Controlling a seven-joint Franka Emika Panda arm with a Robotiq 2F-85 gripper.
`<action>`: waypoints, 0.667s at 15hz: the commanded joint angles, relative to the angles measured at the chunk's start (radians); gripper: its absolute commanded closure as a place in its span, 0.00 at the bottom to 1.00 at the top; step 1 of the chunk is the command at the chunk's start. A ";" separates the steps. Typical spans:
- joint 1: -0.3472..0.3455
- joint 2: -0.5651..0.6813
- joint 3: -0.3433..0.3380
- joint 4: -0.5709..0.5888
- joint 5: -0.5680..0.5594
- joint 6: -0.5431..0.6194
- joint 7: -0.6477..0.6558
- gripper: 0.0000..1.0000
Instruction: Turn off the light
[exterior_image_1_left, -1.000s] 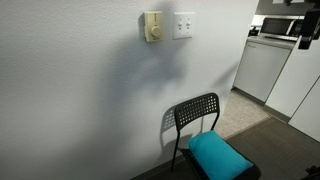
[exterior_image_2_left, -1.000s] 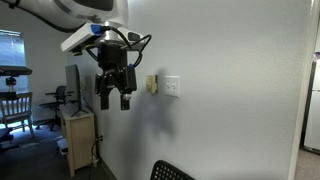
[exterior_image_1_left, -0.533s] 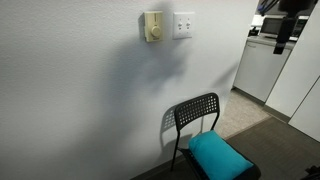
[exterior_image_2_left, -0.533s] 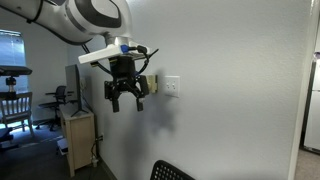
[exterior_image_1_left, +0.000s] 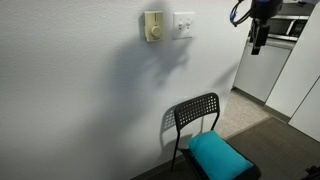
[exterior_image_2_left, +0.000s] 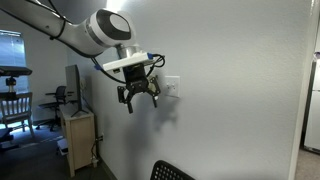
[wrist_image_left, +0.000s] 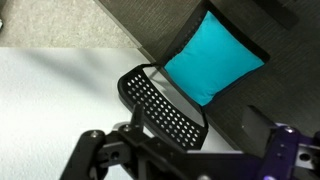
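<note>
The light switch is a small white wall plate (exterior_image_1_left: 183, 24), also seen in an exterior view (exterior_image_2_left: 172, 87). No lamp is in view. A cream-yellow box with a round dial (exterior_image_1_left: 153, 26) sits right beside the plate. My gripper (exterior_image_2_left: 141, 102) hangs in front of the wall at switch height, just short of the plate, with its fingers spread and empty. It also shows at the top edge of an exterior view (exterior_image_1_left: 257, 42). In the wrist view the gripper (wrist_image_left: 186, 165) looks down the wall; the switch is out of that view.
A black perforated chair (exterior_image_1_left: 195, 113) with a teal cushion (exterior_image_1_left: 218, 155) stands against the wall below the switch; both show in the wrist view (wrist_image_left: 165, 105). A white kitchen counter (exterior_image_1_left: 262, 68) is at the far side. A wooden cabinet (exterior_image_2_left: 78, 140) stands by the wall.
The arm has swung along the wall toward the switch plate. The gripper has sunk slightly and now covers the cream box in one exterior view. It has stayed open.
</note>
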 joint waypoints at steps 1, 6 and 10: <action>-0.007 0.014 0.008 0.015 -0.004 -0.003 -0.006 0.00; -0.009 0.051 -0.005 0.023 0.006 0.158 -0.117 0.00; -0.014 0.128 -0.011 0.079 0.009 0.320 -0.324 0.00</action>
